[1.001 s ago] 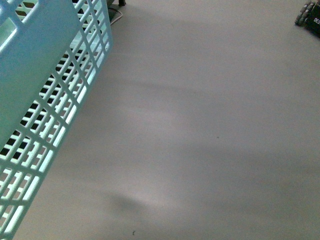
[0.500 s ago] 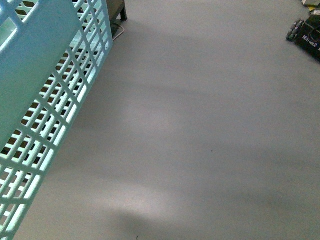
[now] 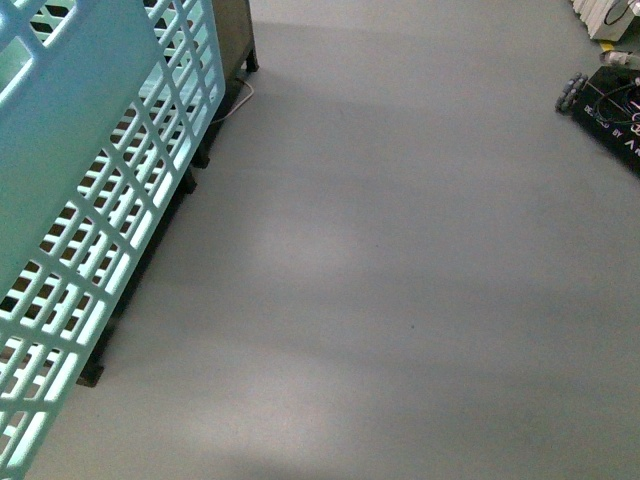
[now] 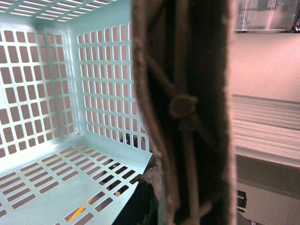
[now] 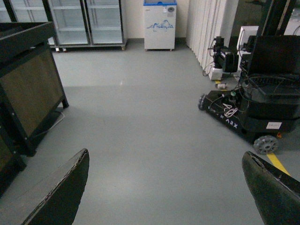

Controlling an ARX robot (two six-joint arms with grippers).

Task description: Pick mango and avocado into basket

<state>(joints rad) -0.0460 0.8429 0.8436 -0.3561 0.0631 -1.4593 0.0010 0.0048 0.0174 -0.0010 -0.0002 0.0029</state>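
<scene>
Presently you have: mint slotted basket [image 3: 90, 200], tilted, over grey floor [image 3: 400, 250]; brown handle [image 4: 187, 117] fills left wrist view; left pincer, you cannot tell; right pincer [image 5: 165, 157] wide, empty.

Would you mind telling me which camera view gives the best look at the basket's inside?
The left wrist view. It looks into the basket, showing its slotted floor and two walls, though a dark bar near the lens hides part. The front view shows only its outer side. The right wrist view misses it.
</scene>
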